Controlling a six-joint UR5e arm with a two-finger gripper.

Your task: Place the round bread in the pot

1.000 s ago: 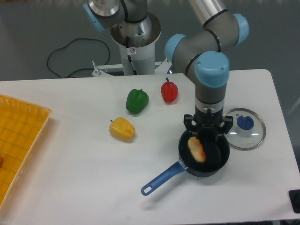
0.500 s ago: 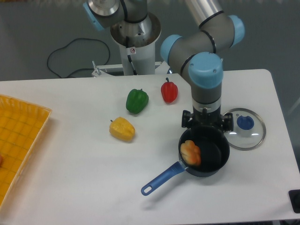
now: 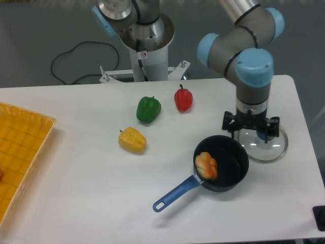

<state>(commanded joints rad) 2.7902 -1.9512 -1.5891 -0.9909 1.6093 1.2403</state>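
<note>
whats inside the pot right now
The round bread lies inside the pot, against its left wall. The rest of the dark floor looks bare; whatever is under the bread is covered. The gripper is outside, over the glass lid.

White table [image 3: 76, 203] carries pot [image 3: 231, 175], glass lid [image 3: 271, 147], yellow tray [image 3: 20, 152] (left edge), three peppers [image 3: 148, 109]

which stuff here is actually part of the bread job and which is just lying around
Part of the job:
round bread, lying inside the pot
pot
tool, above the glass lid
glass lid

Just lying about:
red pepper
green pepper
yellow pepper
yellow tray
</note>
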